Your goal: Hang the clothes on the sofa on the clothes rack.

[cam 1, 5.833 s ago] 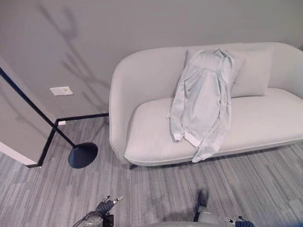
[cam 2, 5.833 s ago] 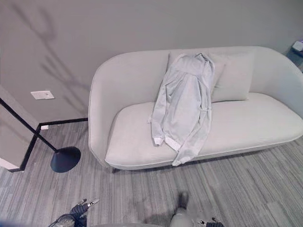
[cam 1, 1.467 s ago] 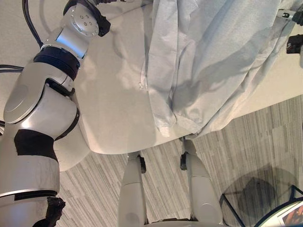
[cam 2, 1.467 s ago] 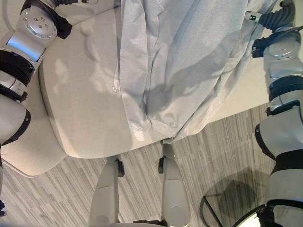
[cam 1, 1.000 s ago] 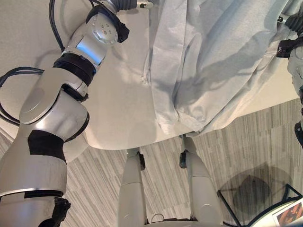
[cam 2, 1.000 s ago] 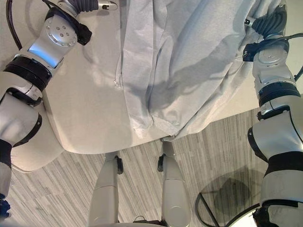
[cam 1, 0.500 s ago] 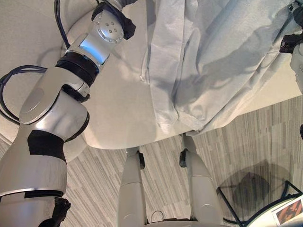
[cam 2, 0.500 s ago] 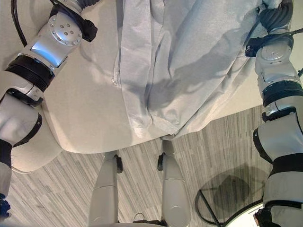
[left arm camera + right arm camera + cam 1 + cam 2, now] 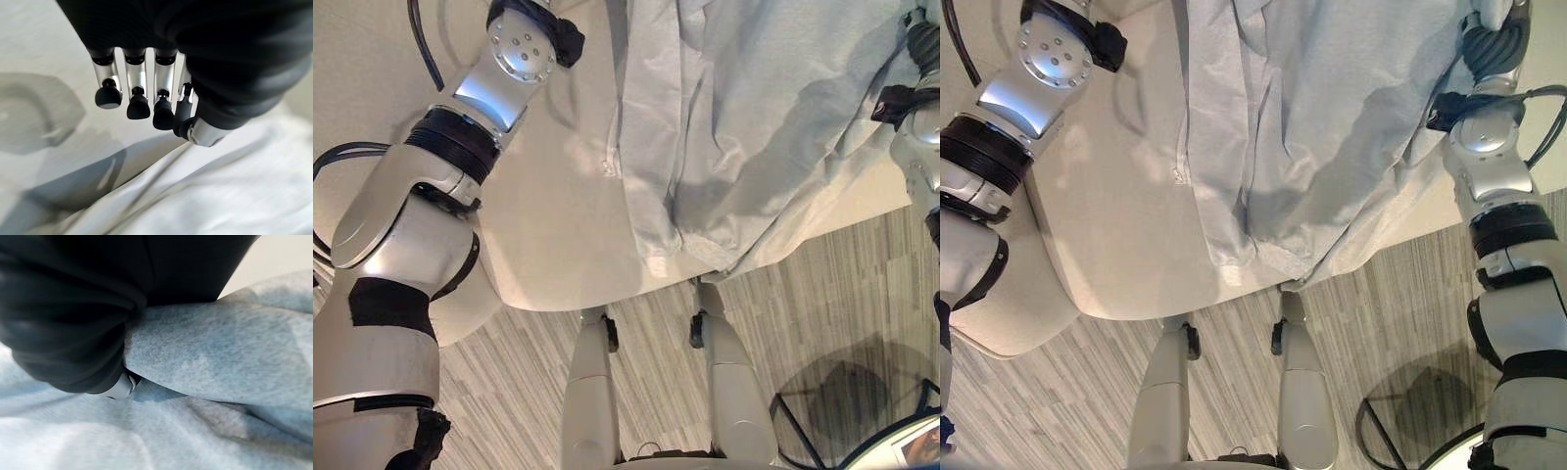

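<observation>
Early in the job, with pale grey garment [image 9: 744,127] draped on sofa [image 9: 548,245], bunched against right hand [image 9: 73,313] whose grasp cannot be told, just past curled, empty left hand [image 9: 142,98]; lifting and hanging all to do.

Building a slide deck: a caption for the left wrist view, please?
Left hand, fingers curled and empty, hovers above the pale garment on the sofa.
</observation>
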{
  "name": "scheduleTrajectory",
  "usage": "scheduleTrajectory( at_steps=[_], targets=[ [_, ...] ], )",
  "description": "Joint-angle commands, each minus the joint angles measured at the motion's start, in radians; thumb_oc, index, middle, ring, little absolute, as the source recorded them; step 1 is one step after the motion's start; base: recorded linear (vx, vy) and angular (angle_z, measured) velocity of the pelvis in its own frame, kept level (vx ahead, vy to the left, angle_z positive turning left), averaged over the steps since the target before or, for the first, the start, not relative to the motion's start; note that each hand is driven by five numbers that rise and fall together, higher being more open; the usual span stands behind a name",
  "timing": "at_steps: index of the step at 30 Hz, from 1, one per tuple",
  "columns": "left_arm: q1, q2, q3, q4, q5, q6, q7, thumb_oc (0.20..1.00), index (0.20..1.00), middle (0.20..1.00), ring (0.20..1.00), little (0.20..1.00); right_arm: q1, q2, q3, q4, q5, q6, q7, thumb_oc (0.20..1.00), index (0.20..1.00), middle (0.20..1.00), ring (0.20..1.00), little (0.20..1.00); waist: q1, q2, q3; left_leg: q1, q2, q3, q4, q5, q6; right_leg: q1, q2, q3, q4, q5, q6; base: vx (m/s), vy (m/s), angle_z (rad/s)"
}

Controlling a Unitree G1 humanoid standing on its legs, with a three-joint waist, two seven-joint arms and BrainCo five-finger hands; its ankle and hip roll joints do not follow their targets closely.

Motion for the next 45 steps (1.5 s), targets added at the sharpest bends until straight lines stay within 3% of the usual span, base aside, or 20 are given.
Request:
scheduleTrajectory(
  at_steps=[1,13,14,15,28,29,30,38,45],
  targets=[
    [-0.051,0.015,0.037,0.002,0.050,-0.051,0.037,0.200,0.200,0.200,0.200,0.200,-0.070,0.034,-0.042,-0.156,-0.126,-0.136,-0.010,0.200,0.200,0.200,0.200,0.200,0.005,-0.038,0.040,0.153,-0.020,-0.059,-0.001,-0.146,-0.074,0.054,0.023,0.028,-0.077,0.045,0.047,-0.06,0.010,-0.01],
    [-0.072,0.010,0.039,-0.050,0.073,-0.051,0.059,0.200,0.200,0.200,0.200,0.200,0.069,0.018,-0.149,-0.222,-0.205,-0.114,-0.045,0.200,0.200,0.200,0.200,0.200,-0.010,-0.042,0.031,0.167,-0.024,-0.036,-0.001,-0.150,-0.069,0.068,0.011,0.031,-0.077,0.057,0.050,-0.04,0.013,0.00],
    [-0.079,0.008,0.036,-0.044,0.073,-0.049,0.056,0.200,0.200,0.200,0.200,0.200,0.068,0.016,-0.144,-0.210,-0.203,-0.109,-0.043,0.859,0.859,0.859,0.859,0.859,-0.010,-0.043,0.032,0.166,-0.024,-0.035,-0.001,-0.150,-0.069,0.068,0.010,0.031,-0.077,0.058,0.051,-0.03,0.013,0.01],
    [-0.081,0.010,0.034,-0.038,0.073,-0.046,0.053,0.200,0.200,0.200,0.200,0.200,0.071,0.016,-0.141,-0.201,-0.199,-0.105,-0.040,1.000,1.000,1.000,1.000,1.000,-0.011,-0.043,0.033,0.166,-0.024,-0.034,-0.001,-0.151,-0.068,0.066,0.009,0.032,-0.077,0.060,0.051,-0.04,0.011,0.00],
    [-0.070,0.035,0.033,0.011,0.073,-0.030,0.046,0.200,0.200,0.200,0.200,0.200,0.067,0.053,-0.095,-0.179,-0.151,-0.097,-0.002,1.000,1.000,1.000,1.000,1.000,-0.003,-0.047,0.047,0.158,-0.019,-0.038,-0.001,-0.140,-0.064,0.058,0.011,0.029,-0.077,0.067,0.048,-0.01,-0.002,0.00],
    [-0.070,0.039,0.030,0.024,0.075,-0.026,0.043,0.476,0.476,0.476,0.476,0.476,0.051,0.058,-0.082,-0.164,-0.137,-0.096,0.003,1.000,1.000,1.000,1.000,1.000,0.000,-0.049,0.047,0.158,-0.018,-0.038,-0.001,-0.139,-0.065,0.059,0.011,0.026,-0.077,0.067,0.049,0.00,0.000,0.00],
    [-0.071,0.043,0.030,0.029,0.078,-0.024,0.043,1.000,1.000,1.000,1.000,1.000,0.041,0.062,-0.076,-0.160,-0.125,-0.101,0.006,1.000,1.000,1.000,1.000,1.000,-0.001,-0.049,0.047,0.159,-0.018,-0.037,-0.001,-0.140,-0.065,0.060,0.011,0.026,-0.077,0.067,0.049,0.00,0.000,0.00],
    [-0.046,0.089,0.031,0.013,0.090,-0.017,0.051,1.000,1.000,1.000,1.000,1.000,0.031,0.081,-0.035,-0.252,-0.138,-0.107,0.020,1.000,1.000,1.000,1.000,1.000,0.005,-0.051,0.045,0.162,-0.014,-0.037,-0.001,-0.139,-0.065,0.063,0.012,0.026,-0.077,0.065,0.048,0.00,0.000,0.00],
    [-0.039,0.089,0.059,-0.013,0.117,-0.010,0.070,1.000,1.000,1.000,1.000,1.000,0.192,0.135,-0.075,-0.400,-0.252,-0.083,0.021,1.000,1.000,1.000,1.000,1.000,-0.004,-0.050,0.046,0.163,-0.013,-0.037,-0.001,-0.144,-0.060,0.064,0.010,0.022,-0.077,0.061,0.048,0.00,0.005,0.00]
  ],
)
